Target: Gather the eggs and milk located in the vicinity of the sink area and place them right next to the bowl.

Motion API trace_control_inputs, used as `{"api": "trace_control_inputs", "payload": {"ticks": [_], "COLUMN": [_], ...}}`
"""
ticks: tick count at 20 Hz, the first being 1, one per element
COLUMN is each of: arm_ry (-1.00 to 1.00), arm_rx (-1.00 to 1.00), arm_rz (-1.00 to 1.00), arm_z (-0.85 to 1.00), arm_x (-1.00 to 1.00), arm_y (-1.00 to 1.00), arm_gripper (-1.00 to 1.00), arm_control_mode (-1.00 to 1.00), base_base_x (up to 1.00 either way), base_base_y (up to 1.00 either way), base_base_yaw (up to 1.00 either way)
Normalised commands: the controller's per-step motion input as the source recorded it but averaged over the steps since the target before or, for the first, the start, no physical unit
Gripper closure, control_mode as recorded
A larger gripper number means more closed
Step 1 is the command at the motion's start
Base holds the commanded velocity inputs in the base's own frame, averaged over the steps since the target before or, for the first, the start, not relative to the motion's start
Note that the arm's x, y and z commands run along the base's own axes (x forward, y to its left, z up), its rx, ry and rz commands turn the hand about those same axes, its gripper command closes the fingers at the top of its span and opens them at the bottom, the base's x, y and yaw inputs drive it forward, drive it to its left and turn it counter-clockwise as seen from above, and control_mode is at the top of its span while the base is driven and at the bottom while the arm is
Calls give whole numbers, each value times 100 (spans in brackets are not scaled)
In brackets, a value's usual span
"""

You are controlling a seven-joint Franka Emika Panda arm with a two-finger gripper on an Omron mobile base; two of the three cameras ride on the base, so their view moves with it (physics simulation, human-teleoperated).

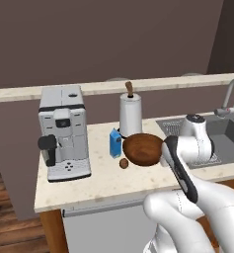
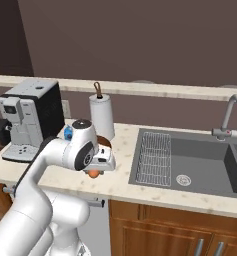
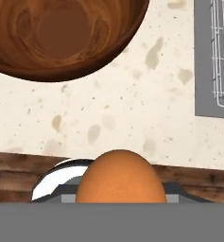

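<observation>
The pincer (image 2: 94, 173) is closed on the orange egg (image 3: 120, 177) and holds it above the front part of the worktop (image 1: 103, 180). In the right base view the orange egg shows as a small orange spot under the white hand. In the hand view it sits big at 6 o'clock, and the fingertips can be seen at both sides of it. In that same view the bowl (image 3: 61, 38) lies at 11 o'clock from the egg, a bare strip of worktop lies between them, and the front edge of the worktop passes just behind the egg.

In the left base view the bowl stands near the middle of the worktop. The dark brown egg (image 1: 124, 163) lies at 8 o'clock from the bowl and touches it or nearly touches it; which of the two, the picture does not show. The milk (image 1: 115, 143) stands upright at 9 o'clock from the bowl, just beside its rim. Behind the bowl, at 12 o'clock, the white paper-towel roll (image 1: 131, 114) stands on its holder.

The coffee machine (image 1: 63, 131) stands at the far left of the worktop, well apart from the bowl. The sink (image 2: 200, 162) lies at 3 o'clock from the bowl, with a wire rack (image 2: 155, 157) in its left part and the silver faucet (image 2: 231, 117) behind it. Nothing of the task's things lies in the sink basin.
</observation>
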Motion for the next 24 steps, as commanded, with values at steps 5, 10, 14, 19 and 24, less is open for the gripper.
{"api": "trace_control_inputs", "payload": {"ticks": [5, 10, 14, 19, 24], "arm_ry": [-5, -2, 0, -2, 0], "arm_rx": [1, 6, 6, 6, 3], "arm_rz": [20, 24, 33, 29, 6], "arm_z": [-4, -3, -9, -8, -5], "arm_x": [21, 41, 27, 6, 21], "arm_y": [-56, -61, -28, -1, 21], "arm_gripper": [100, 100, 100, 100, 100], "arm_control_mode": [-100, -100, -100, -100, -100], "base_base_x": [0, 0, 0, 0, 0], "base_base_y": [0, 0, 0, 0, 0], "base_base_yaw": [0, 0, 0, 0, 0]}}
